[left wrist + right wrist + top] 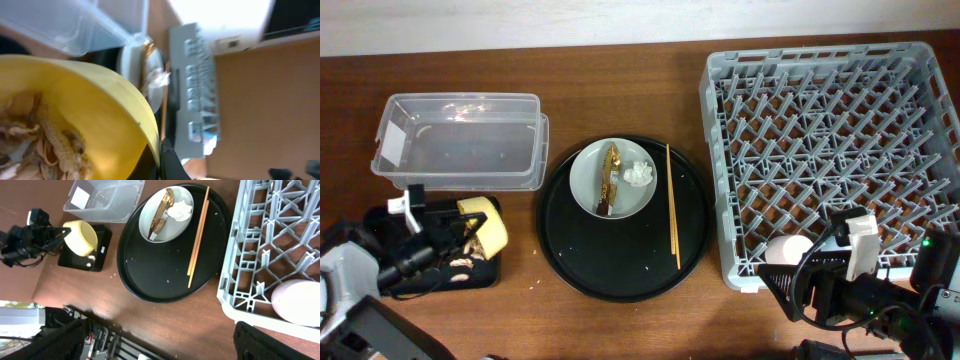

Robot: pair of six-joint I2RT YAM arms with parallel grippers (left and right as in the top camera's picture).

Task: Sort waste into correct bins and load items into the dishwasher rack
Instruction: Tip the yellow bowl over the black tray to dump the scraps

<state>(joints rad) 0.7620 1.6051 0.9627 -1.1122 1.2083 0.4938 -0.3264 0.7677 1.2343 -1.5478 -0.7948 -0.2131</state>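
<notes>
Gripping the yellow bowl [486,226], the left gripper [460,218] holds it tilted above the black tray [490,272]; right gripper [165,337] gapes wide.

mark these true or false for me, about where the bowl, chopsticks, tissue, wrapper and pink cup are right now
1. The left gripper holds the yellow bowl tilted over the shallow black tray. True.
2. The chopsticks lie inside the rack. False: they lie on the round black tray, beside the plate.
3. The tissue sits on the plate. True.
4. The wrapper is in the clear tub. False: it lies on the plate next to the tissue.
5. The pink cup is in the rack, near a corner. True.
</notes>
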